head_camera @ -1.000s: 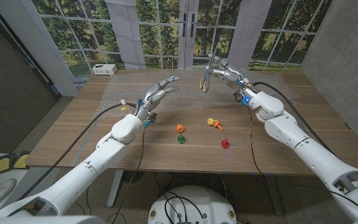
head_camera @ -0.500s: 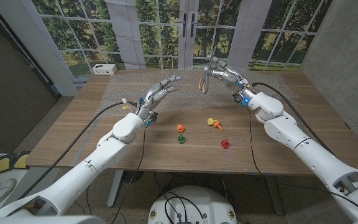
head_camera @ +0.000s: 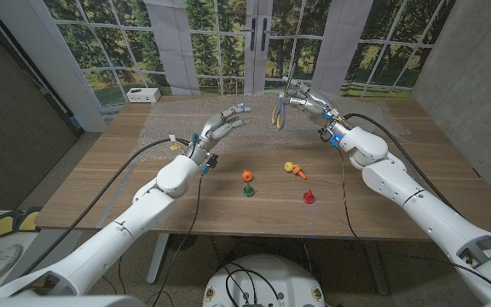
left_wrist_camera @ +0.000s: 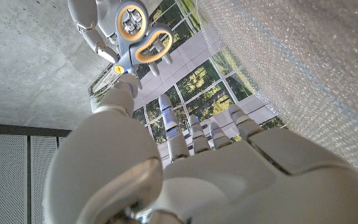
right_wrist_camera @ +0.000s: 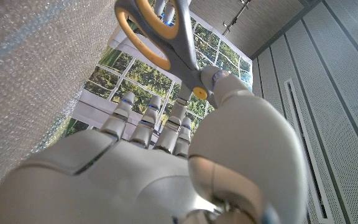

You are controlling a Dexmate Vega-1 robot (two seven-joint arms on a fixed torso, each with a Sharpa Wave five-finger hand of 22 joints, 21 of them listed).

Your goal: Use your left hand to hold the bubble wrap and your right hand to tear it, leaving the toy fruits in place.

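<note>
The left hand (head_camera: 221, 124) hovers with fingers spread and empty above the clear sheet of bubble wrap (head_camera: 177, 115) that covers the far part of the wooden counter (head_camera: 126, 183). Five small toy fruits lie on bare wood nearer the robot: orange (head_camera: 246, 175), green (head_camera: 248, 190), yellow, orange (head_camera: 294, 168) and red (head_camera: 309, 197). At the right, the right hand (head_camera: 307, 105) grips one pair of grey scissors with orange-lined handles (head_camera: 280, 112) raised over the wrap.

Left hand (head_camera: 219, 127) raised above the table (head_camera: 143, 183), fingers spread and empty, left arm extended forward, right hand (head_camera: 303, 103) lifted over the table's far side, gripping scissors (head_camera: 280, 112), right arm bent at elbow
</note>
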